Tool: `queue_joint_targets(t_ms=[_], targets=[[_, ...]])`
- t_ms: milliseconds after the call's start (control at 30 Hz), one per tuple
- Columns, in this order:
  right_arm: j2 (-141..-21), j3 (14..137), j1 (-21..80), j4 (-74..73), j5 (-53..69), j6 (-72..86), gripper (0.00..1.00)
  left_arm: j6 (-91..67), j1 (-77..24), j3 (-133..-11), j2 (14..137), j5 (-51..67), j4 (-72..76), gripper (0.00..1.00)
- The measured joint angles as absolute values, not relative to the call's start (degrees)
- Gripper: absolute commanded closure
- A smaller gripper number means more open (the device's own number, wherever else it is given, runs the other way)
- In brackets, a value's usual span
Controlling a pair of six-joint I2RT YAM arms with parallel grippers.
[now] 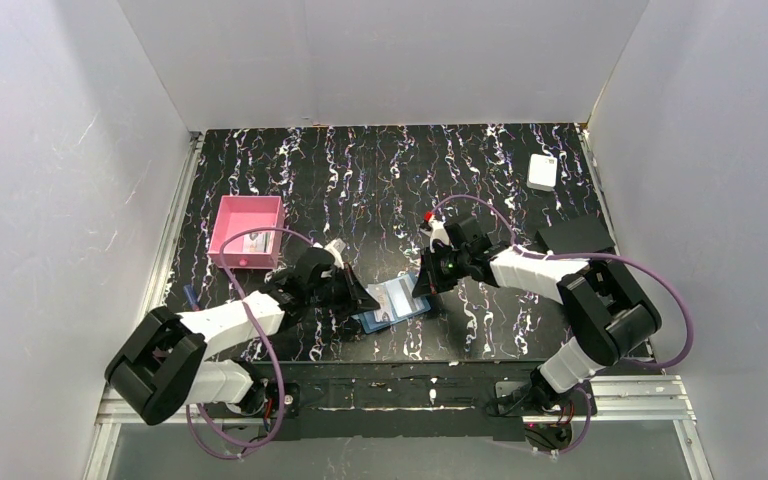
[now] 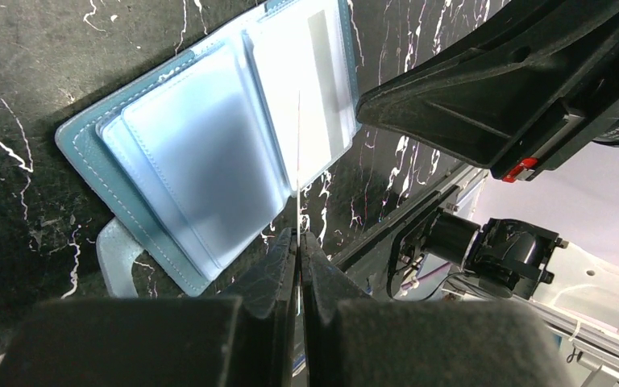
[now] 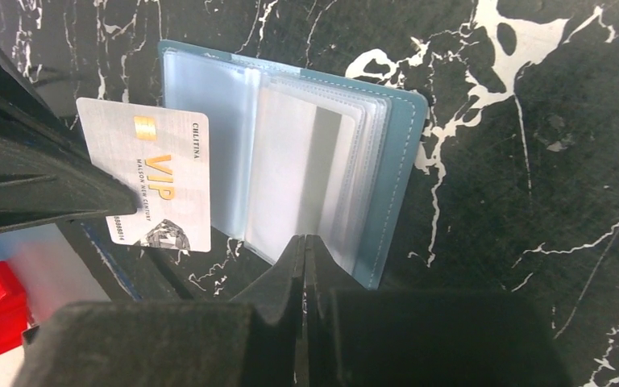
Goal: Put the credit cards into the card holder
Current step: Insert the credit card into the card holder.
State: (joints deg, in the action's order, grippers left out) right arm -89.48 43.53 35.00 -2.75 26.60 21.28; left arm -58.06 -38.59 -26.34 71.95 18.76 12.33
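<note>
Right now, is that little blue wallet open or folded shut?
Open. The wallet lies spread on the table, both covers apart and its clear card sleeves facing up.

The left wrist view shows the credit card (image 2: 298,145) only edge-on, its face unseen, and cuts off a corner of the card holder (image 2: 193,153) at the top, while in the right wrist view a finger (image 3: 48,189) of the left gripper (image 2: 299,239) covers the card's left end.

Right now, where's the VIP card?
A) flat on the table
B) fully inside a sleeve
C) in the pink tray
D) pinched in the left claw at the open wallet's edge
D: the left claw grips the card, one end overlapping the open wallet.
</note>
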Motion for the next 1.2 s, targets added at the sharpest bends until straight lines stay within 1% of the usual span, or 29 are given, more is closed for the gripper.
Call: queue_joint_targets(t_ms=[533,733,1200], targets=[[-91.37,43.29,34.98,-1.76,24.32,20.53,0.96,-59.45,-38.59,-23.97,74.51,19.95,18.71,1.0],[-91.46,43.29,34.98,-1.5,24.32,20.53,0.96,-62.18,-38.59,-23.79,78.24,21.89,21.28,1.0],[-91.46,43.08,34.98,-1.26,24.34,20.54,0.97,-65.95,-38.59,-22.92,78.39,23.21,22.76,1.0]])
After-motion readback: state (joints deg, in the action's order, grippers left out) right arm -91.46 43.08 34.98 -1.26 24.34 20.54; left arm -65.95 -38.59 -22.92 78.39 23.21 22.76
